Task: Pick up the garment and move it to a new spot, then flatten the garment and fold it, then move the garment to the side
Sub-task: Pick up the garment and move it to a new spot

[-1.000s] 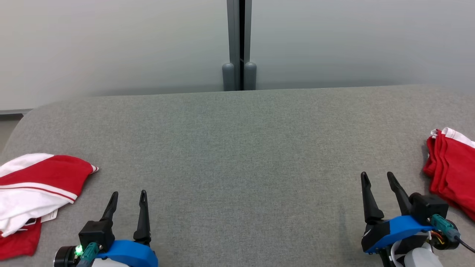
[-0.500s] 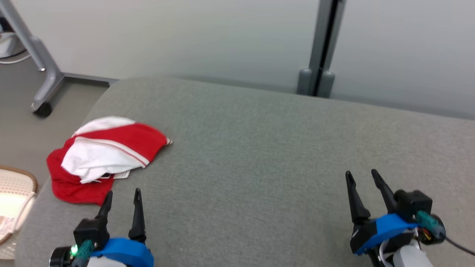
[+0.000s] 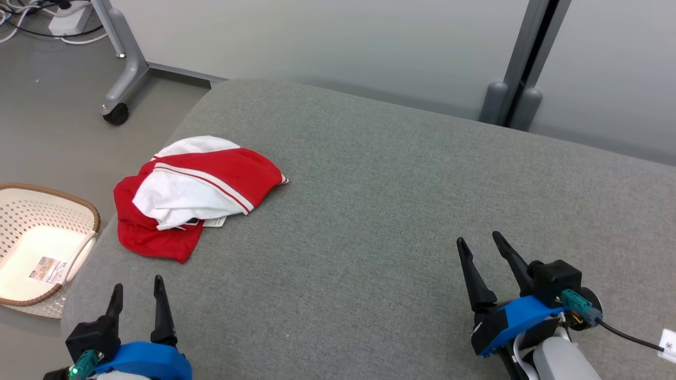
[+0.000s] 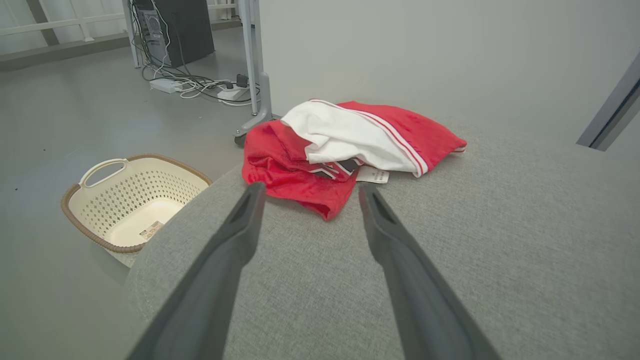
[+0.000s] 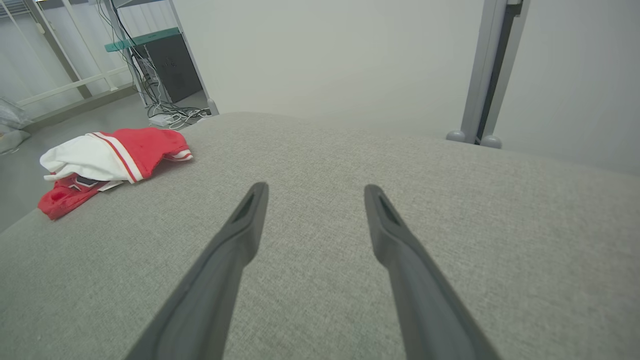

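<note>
Red-white garment crumpled, tag out, on grey cushion | left end effector spread, empty | right end effector spread, empty

Lies crumpled in a loose heap: a red garment with a white panel draped over its top, edged by thin red and white stripes. Sits at about ten o'clock in the head view, close to the left edge of the grey padded counter. Shows a small white label poking out at six o'clock of the heap. Not yet flattened or folded.
</note>
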